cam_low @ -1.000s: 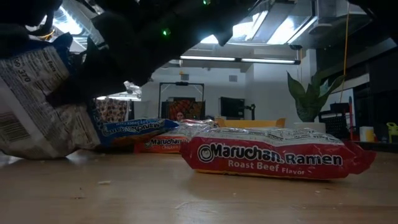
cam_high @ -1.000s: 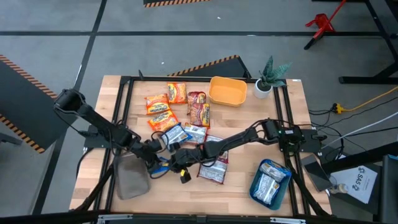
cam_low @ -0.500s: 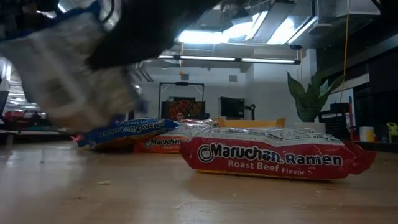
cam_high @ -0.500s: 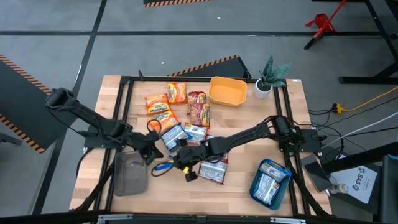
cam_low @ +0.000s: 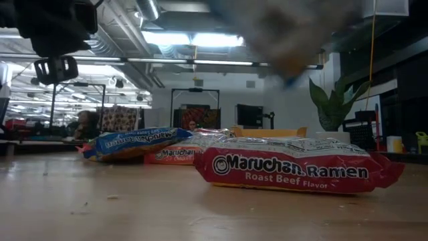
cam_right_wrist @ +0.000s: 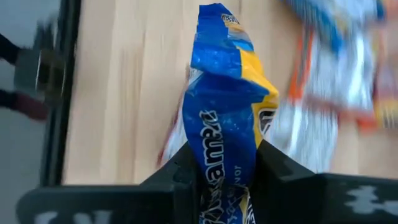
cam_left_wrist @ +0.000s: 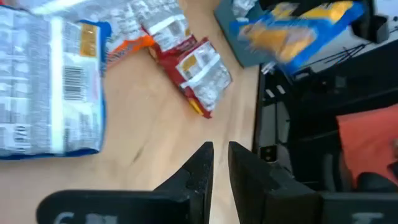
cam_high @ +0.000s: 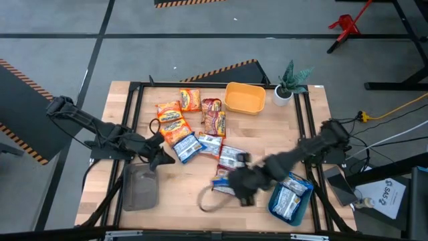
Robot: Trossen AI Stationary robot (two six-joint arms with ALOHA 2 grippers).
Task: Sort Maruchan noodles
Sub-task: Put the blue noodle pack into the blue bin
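Between the right gripper's (cam_right_wrist: 227, 174) dark fingers a crumpled blue-and-yellow noodle packet (cam_right_wrist: 231, 106) is pinched, held above the table's (cam_high: 267, 130) near edge; beyond lie red, blue and orange packets (cam_high: 194, 127); left gripper (cam_left_wrist: 220, 165) nearly closed, empty

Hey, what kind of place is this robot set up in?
Probably a robotics lab or workshop: a wooden table in a black metal frame stands on grey concrete floor with orange-and-black hazard tape, and the low view shows exposed ceiling ducts and strip lights.
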